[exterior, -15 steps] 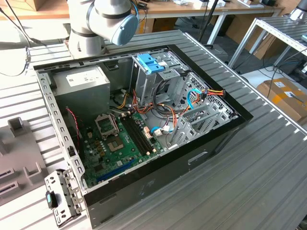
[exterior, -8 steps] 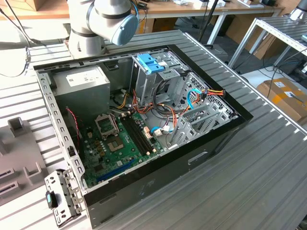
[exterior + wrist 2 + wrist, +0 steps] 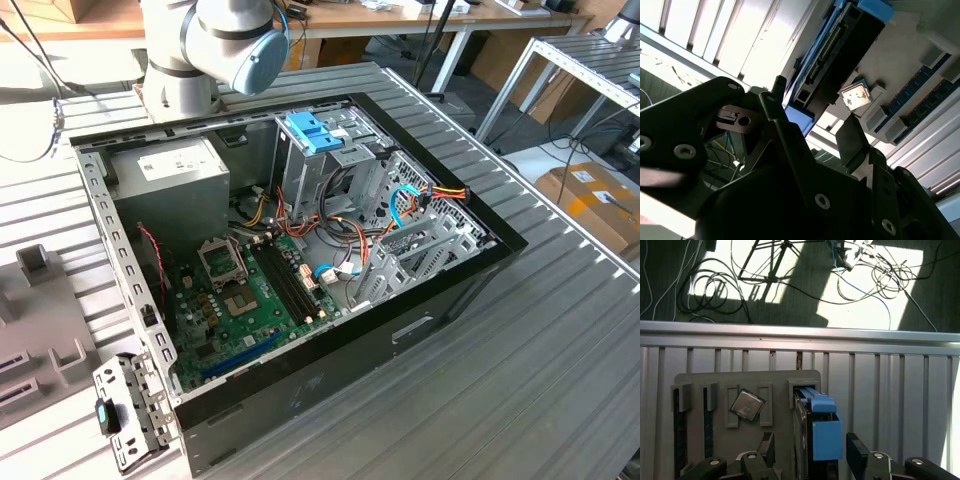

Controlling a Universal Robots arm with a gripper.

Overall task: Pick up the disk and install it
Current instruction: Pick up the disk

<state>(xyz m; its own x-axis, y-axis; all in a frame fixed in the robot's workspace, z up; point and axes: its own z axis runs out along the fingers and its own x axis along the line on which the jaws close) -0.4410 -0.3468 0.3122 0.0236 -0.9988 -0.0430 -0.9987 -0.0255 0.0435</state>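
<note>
wrist views, nearest first. my fingers (image 3: 858,452) stand apart, one on each broad side of the blue-railed disk (image 3: 820,405). a sliver of gap shows on at least one side, so i judge that nothing is clamped. in the second wrist view the same fingers (image 3: 850,142) bracket the dark edge of the disk (image 3: 840,50) in the same way.

the disk stands on edge in a slot of the grey holder (image 3: 785,377), seated and not yet lifted. beside it in the holder lie a processor chip (image 3: 746,404) and, further along, memory sticks (image 3: 680,435) in their own slots. none of these touches my fingers. the holder rests on the slatted metal desk (image 3: 900,390), and beyond the desk's edge loose cables (image 3: 875,275) lie on the floor.

exterior view. the open computer case (image 3: 400,330) lies on the desk below the arm's base (image 3: 215,40). inside it the metal drive cage (image 3: 340,170) carries a light-blue bracket (image 3: 312,132) on top. i cannot make out a disk seated in the cage.

status, as a judgement: the approach is made and i am aligned around the disk. the grasp, the lift out of the holder, the carry to the case and the seating in the cage are all left to do.
</note>
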